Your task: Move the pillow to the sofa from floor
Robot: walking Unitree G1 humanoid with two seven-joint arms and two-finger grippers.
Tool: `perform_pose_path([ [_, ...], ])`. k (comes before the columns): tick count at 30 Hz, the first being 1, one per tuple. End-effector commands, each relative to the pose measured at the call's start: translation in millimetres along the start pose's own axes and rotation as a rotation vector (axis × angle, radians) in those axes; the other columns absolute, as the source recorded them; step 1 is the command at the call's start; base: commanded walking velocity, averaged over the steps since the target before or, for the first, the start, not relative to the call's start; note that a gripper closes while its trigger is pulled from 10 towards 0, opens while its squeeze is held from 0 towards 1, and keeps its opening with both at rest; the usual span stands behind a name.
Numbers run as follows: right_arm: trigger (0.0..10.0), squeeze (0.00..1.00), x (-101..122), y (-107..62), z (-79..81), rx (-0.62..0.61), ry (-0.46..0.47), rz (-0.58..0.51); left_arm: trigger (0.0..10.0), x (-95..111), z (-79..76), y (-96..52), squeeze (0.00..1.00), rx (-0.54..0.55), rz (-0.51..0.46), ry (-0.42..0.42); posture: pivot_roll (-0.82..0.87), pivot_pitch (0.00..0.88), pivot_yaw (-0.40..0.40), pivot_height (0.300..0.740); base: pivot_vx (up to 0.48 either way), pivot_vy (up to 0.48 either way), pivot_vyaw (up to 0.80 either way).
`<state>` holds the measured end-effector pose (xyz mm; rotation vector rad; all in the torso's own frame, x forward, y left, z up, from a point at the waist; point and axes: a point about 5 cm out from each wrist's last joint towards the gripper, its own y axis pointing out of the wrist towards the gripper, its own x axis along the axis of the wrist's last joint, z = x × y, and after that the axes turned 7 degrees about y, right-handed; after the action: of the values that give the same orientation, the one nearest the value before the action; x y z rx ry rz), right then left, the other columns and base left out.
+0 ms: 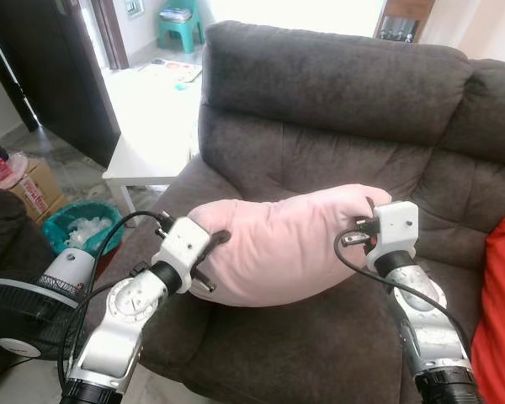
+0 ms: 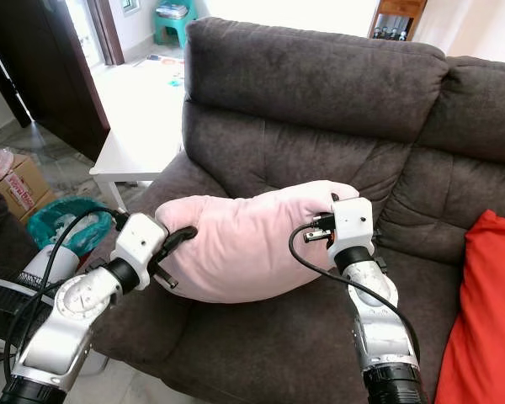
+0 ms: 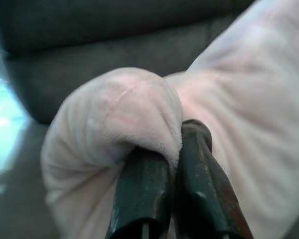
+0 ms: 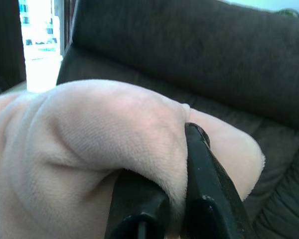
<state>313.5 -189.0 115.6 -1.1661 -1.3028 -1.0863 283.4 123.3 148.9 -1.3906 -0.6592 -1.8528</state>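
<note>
Pinching pillow [image 1: 282, 244] ends: left hand [image 1: 216, 239], right hand [image 1: 361, 231], above sofa [image 1: 337, 93].

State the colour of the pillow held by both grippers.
Pale pink pillow, plain; clearest in the left eye view.

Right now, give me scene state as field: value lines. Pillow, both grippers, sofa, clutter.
pillow: pink pillow, held over the sofa seat; contact with the seat cannot be told
left gripper: left gripper shut on the pillow's left end, fabric pinched between the fingers
right gripper: right gripper shut on the pillow's right end
sofa: dark grey sofa, directly ahead
red cushion: red cushion on the sofa at the right
floor side: white table, teal bin, fan to the left
</note>
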Motion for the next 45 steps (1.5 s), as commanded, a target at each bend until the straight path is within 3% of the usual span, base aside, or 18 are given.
perform_pose_path([
  [1,10.0,0.0,9,6.6,12.9,0.058,-0.019,-0.025,10.0,18,-17.7,6.8,0.0,-0.153,-0.071,-0.052,0.11,0.019,-0.05,0.74,0.0,0.0,0.0],
  [6,10.0,0.0,7,9.0,16.7,0.066,-0.034,0.015,10.0,-1,-41.0,0.4,0.0,-0.303,0.029,-0.057,0.1,0.031,-0.05,0.74,0.0,0.0,0.0],
  [13,10.0,0.0,15,9.7,29.3,0.16,-0.022,-0.018,10.0,-7,-54.3,-3.4,0.0,-0.382,0.098,-0.091,0.1,0.036,-0.053,0.74,0.0,0.0,0.0],
  [17,10.0,0.0,22,9.8,35.0,0.205,-0.009,-0.042,10.0,-7,-54.9,-3.7,0.0,-0.383,0.102,-0.092,0.1,0.036,-0.054,0.74,0.0,0.0,0.0],
  [22,10.0,0.0,36,6.0,50.0,0.347,-0.02,-0.1,10.0,-8,-51.0,-5.5,0.0,-0.384,0.125,-0.081,0.1,0.037,-0.058,0.74,0.0,0.0,0.0],
  [30,10.0,0.0,35,4.7,48.8,0.362,-0.027,-0.088,10.0,-9,-43.5,-11.8,0.0,-0.37,0.141,-0.073,0.1,0.039,-0.062,0.74,0.0,0.0,0.0],
  [31,10.0,0.04,33,4.1,47.6,0.362,-0.025,-0.077,10.0,-9,-42.1,-13.4,0.0,-0.371,0.147,-0.07,0.1,0.039,-0.063,0.74,0.0,0.0,0.0],
  [32,10.0,0.74,32,3.9,46.9,0.359,-0.023,-0.074,10.0,-9,-41.6,-14.0,0.0,-0.372,0.149,-0.069,0.11,0.039,-0.064,0.74,0.0,0.0,0.0],
  [33,10.0,1.0,31,4.0,45.7,0.349,-0.019,-0.07,10.0,-9,-41.0,-14.5,0.0,-0.373,0.15,-0.069,0.11,0.039,-0.064,0.74,0.0,0.0,0.0],
  [45,10.0,1.0,29,5.2,37.9,0.308,-0.057,-0.066,10.0,-15,-29.4,-19.0,0.0,-0.329,0.186,-0.056,0.11,0.041,-0.063,0.74,0.0,0.0,0.0],
])
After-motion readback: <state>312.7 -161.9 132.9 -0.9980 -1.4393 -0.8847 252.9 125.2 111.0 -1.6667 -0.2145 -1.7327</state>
